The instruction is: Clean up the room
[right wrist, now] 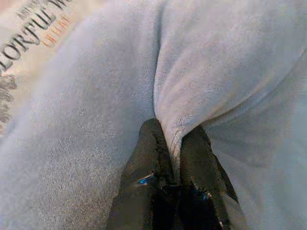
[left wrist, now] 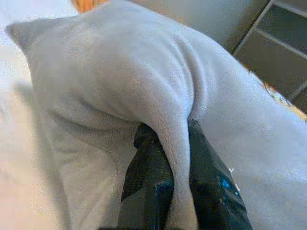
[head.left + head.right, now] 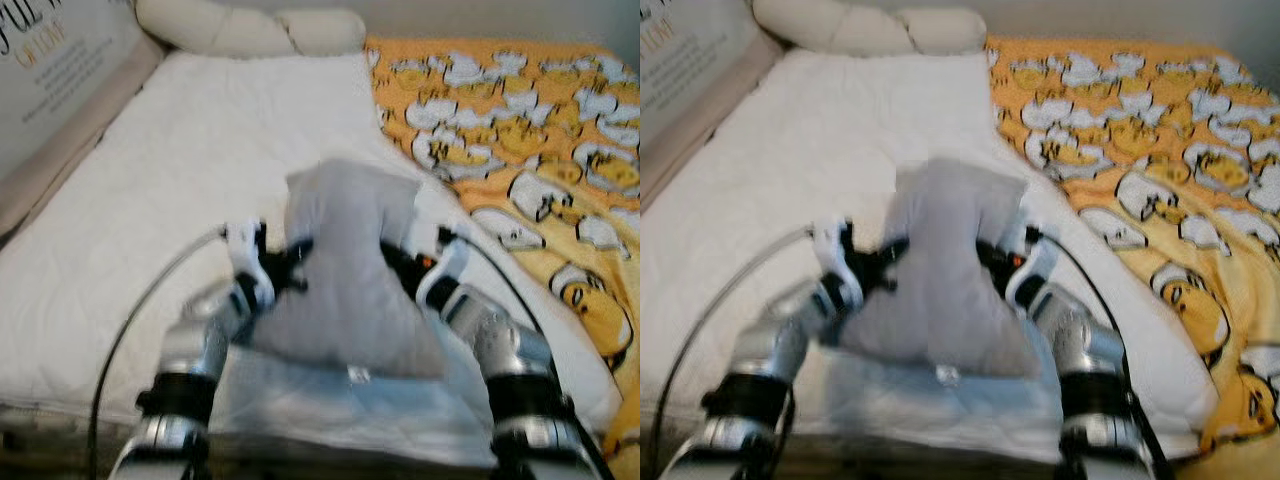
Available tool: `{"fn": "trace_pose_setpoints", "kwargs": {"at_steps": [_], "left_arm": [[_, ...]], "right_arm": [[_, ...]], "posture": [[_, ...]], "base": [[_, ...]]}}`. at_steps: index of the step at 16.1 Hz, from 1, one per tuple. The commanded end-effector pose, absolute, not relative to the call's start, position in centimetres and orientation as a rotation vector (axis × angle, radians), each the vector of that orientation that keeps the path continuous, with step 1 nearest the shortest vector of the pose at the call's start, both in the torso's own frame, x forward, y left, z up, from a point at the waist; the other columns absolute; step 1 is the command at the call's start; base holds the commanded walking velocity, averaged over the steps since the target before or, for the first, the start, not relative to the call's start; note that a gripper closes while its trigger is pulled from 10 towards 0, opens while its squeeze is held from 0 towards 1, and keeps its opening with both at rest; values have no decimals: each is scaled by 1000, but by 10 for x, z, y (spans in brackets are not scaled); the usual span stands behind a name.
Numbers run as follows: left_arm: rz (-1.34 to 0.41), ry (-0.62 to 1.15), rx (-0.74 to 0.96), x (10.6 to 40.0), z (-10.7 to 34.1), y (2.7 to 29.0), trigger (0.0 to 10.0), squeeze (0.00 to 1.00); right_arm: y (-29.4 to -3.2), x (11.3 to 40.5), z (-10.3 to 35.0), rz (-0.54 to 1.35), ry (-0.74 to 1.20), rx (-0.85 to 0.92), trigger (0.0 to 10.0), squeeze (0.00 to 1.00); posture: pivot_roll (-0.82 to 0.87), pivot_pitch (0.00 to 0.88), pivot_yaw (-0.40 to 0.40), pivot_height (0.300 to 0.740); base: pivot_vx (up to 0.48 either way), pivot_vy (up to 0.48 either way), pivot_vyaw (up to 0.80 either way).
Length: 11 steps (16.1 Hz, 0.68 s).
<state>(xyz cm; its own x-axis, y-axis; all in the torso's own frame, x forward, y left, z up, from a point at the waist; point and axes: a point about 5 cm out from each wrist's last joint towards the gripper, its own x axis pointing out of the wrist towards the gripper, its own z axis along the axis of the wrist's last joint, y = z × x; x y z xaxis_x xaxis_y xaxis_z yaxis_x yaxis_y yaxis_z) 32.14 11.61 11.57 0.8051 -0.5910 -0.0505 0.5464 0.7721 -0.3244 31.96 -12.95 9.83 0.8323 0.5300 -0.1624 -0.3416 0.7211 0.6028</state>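
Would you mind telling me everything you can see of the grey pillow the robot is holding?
The grey pillow is soft and fleecy-looking, plain and somewhat squashed. It is held upright over the white mattress, one edge up. The left gripper pinches a fold of its fabric on one side and the right gripper pinches a fold on the other, so it bunches at both grips. A small tag shows near its lower edge.

Soft cloth all over my screens, matt throughout.
I see a grey pillow [image 3: 350, 270] of fuzzy, fleece-like cloth, a white quilted bed cover [image 3: 170, 210], a printed orange blanket [image 3: 540, 150] far right, and my arms' shiny silver metal.
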Motion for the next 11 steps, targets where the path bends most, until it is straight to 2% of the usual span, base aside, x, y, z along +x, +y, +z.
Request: {"fn": "trace_pose_setpoints", "kwargs": {"at_steps": [1, 2, 3, 5, 7, 11], "left_arm": [[-647, 94, -258, 318, 134, 103, 0, 0], [-583, 48, -231, 312, 144, 108, 0, 0], [-562, 37, -187, 308, 145, 111, 0, 0], [-519, 39, -157, 301, 146, 116, 0, 0], [-449, 61, -41, 299, 145, 123, 10000, 0], [-407, 93, 63, 297, 138, 138, 10000, 0]], "right_arm": [[-117, 319, 114, 544, 269, 570, 0, 0], [-120, 317, 119, 506, 223, 524, 353, 0], [-119, 316, 121, 492, 209, 472, 10000, 0], [-118, 312, 125, 468, 190, 403, 10000, 0], [-118, 309, 131, 435, 157, 364, 10000, 0], [-120, 305, 130, 349, 156, 456, 10000, 0]], "posture": [[-47, 0, 10, 740], [-51, 0, 23, 740], [-60, 0, 32, 740], [-58, 0, 28, 740], [-33, 0, 6, 740], [-25, 0, 1, 740]], "base": [[0, 0, 0], [0, 0, 0], [0, 0, 0], [0, 0, 0], [0, 0, 0], [0, 0, 0]]}}
